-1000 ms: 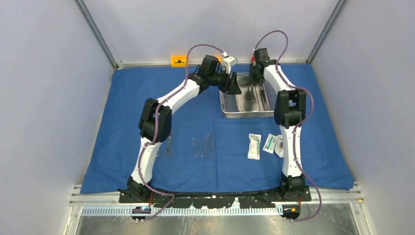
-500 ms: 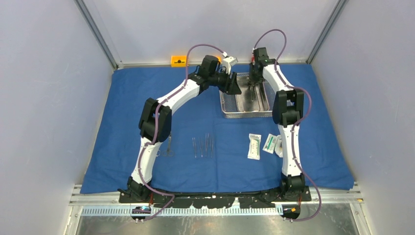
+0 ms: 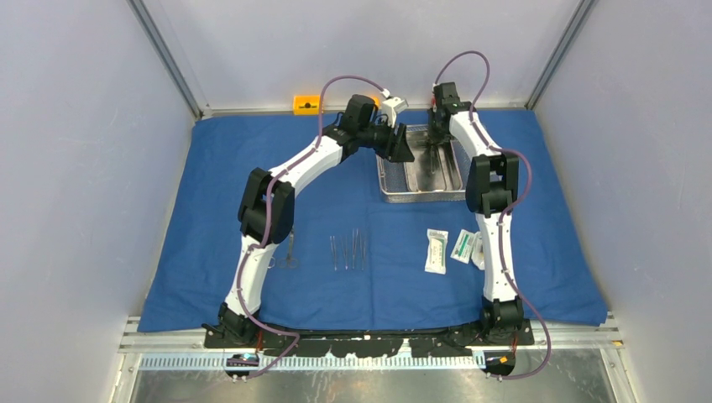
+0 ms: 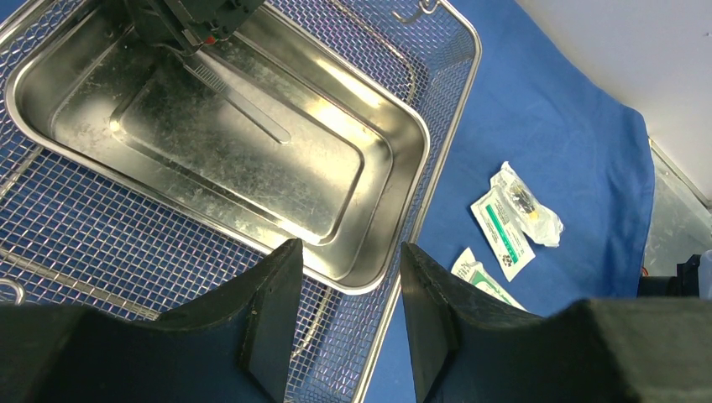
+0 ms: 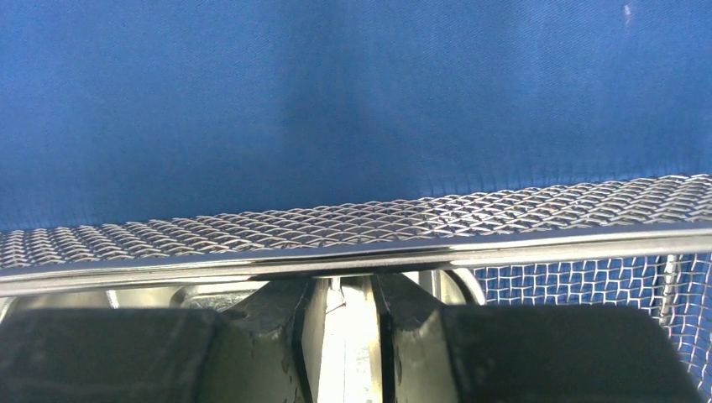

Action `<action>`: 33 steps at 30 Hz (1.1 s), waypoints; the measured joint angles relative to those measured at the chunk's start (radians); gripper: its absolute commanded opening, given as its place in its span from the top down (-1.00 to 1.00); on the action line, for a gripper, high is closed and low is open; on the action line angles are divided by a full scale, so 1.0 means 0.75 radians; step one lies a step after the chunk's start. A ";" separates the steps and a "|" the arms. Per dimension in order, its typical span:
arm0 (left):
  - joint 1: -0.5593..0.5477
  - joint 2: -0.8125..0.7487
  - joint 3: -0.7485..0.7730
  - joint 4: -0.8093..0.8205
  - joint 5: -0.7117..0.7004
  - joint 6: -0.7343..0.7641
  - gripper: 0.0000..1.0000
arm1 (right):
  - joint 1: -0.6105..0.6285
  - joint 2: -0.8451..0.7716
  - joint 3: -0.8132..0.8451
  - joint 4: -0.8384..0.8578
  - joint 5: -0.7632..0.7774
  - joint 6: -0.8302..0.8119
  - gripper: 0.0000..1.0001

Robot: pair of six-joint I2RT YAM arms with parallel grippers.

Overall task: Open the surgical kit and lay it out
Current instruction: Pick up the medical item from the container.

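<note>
Left hand (image 4: 348,260): fingers spread, nothing between them, hovering over one edge of the wire-mesh basket (image 4: 441,101). The steel tray (image 4: 252,168) sits inside the basket, on the blue cloth wrap (image 4: 554,143) toward the far side of the tabletop. Right hand (image 4: 191,46): down in the tray, fingers nearly together, not yet gripping a slim metal instrument (image 4: 243,105), possibly tweezers, though it is hard to tell. White packets (image 3: 437,250) and laid-out instruments (image 3: 348,250) lie on the cloth nearer the arm bases.

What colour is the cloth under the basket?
Plain blue; the cloth shows best in the top view.
</note>
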 measured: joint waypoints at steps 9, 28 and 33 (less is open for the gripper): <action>-0.001 0.000 0.000 0.001 0.001 -0.001 0.04 | 0.006 0.000 0.000 0.000 0.017 -0.009 0.53; 0.000 0.000 0.000 0.002 0.015 -0.006 0.05 | 0.014 0.053 0.111 -0.098 0.036 -0.056 0.51; 0.000 0.000 0.000 0.002 0.015 -0.007 0.05 | 0.015 0.081 0.166 -0.134 0.037 -0.070 0.52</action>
